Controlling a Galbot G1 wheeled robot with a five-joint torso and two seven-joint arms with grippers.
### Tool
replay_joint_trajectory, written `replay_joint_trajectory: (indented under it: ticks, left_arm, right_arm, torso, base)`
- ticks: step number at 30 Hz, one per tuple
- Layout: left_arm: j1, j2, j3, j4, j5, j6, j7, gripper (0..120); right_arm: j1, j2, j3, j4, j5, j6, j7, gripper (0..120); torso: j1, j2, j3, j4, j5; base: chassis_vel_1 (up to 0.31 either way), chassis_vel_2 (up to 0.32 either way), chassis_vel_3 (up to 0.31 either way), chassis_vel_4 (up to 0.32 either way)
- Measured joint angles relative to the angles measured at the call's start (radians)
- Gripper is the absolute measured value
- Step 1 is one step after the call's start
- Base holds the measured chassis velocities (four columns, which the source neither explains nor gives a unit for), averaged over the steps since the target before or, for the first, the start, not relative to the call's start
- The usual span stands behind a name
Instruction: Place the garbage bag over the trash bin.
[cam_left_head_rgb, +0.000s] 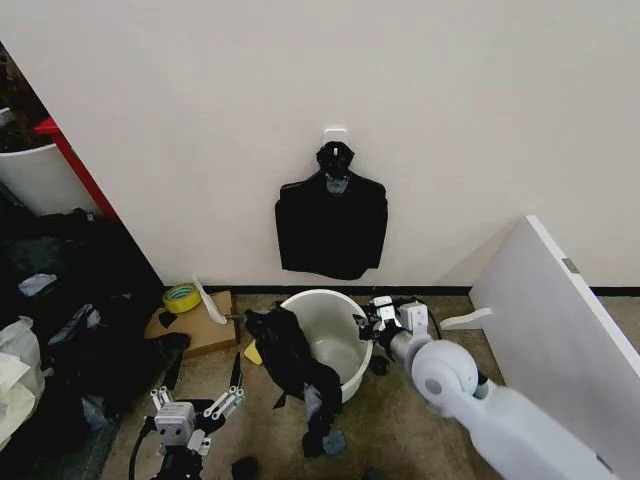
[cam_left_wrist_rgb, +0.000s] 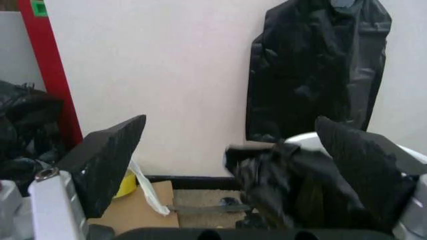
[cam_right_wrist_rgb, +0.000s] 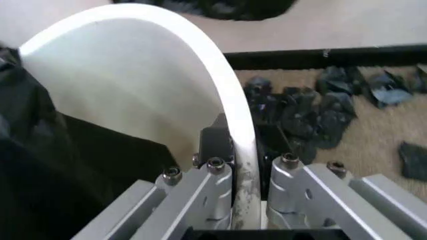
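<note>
The white trash bin (cam_left_head_rgb: 330, 335) stands on the floor by the wall. The black garbage bag (cam_left_head_rgb: 290, 360) is draped over its left rim, hanging partly inside and down the outside to the floor. My right gripper (cam_left_head_rgb: 372, 322) is at the bin's right rim; in the right wrist view the gripper (cam_right_wrist_rgb: 243, 145) is shut on the trash bin rim (cam_right_wrist_rgb: 227, 80), with the garbage bag (cam_right_wrist_rgb: 40, 165) dark inside the bin. My left gripper (cam_left_head_rgb: 192, 400) is low at the front left, open and apart from the bag. In its wrist view the open gripper (cam_left_wrist_rgb: 230, 125) faces the garbage bag (cam_left_wrist_rgb: 280, 180).
A flat bundle of black bags (cam_left_head_rgb: 331, 225) hangs on a wall hook above the bin. A yellow tape roll (cam_left_head_rgb: 181, 297) lies on cardboard (cam_left_head_rgb: 195, 330). A white board (cam_left_head_rgb: 560, 320) leans at the right. Dark clutter and a red-edged tub (cam_left_head_rgb: 40, 170) crowd the left. Black scraps (cam_right_wrist_rgb: 313, 110) litter the floor.
</note>
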Motion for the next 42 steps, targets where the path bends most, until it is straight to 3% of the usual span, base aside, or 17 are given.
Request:
replay_joint_trajectory:
  ticks: [5,13,24,35,42]
  left_arm:
    - [-0.009,0.003,-0.015,-0.004,-0.033,0.007,0.000,100]
    - [-0.030,0.001,-0.025,-0.003,-0.055,0.032,-0.004,100]
    - [-0.031,0.001,-0.032,0.000,-0.057,0.034,-0.008,100]
    - [-0.034,0.000,-0.026,0.003,-0.057,0.032,-0.010,100]
    - [-0.036,0.001,-0.025,0.003,-0.056,0.031,-0.013,100]
  right_arm:
    - [-0.100,0.069,0.052,0.008,-0.041,0.116,0.025,2]
    - [-0.183,0.145,0.069,-0.001,-0.097,0.190,0.055,2]
    - [-0.196,0.205,0.014,-0.061,-0.211,0.236,0.065,2]
    - [-0.195,0.209,-0.002,-0.103,-0.247,0.238,0.066,2]
    - [-0.215,0.187,0.023,-0.072,-0.256,0.232,0.095,26]
  torso:
    - [0.000,0.000,0.000,0.0000,0.0002]
    - [0.000,0.000,0.000,-0.0002,-0.0002]
    - [0.000,0.000,0.000,-0.0001,0.0001]
    - [0.000,0.000,0.000,-0.0002,0.0000]
    - [0.000,0.000,0.000,-0.0001,0.0001]
  base:
    - [0.000,0.000,0.000,0.000]
    - [0.000,0.000,0.000,0.000]
    - [0.000,0.000,0.000,0.000]
    - [0.000,0.000,0.000,0.000]
    - [0.000,0.000,0.000,0.000]
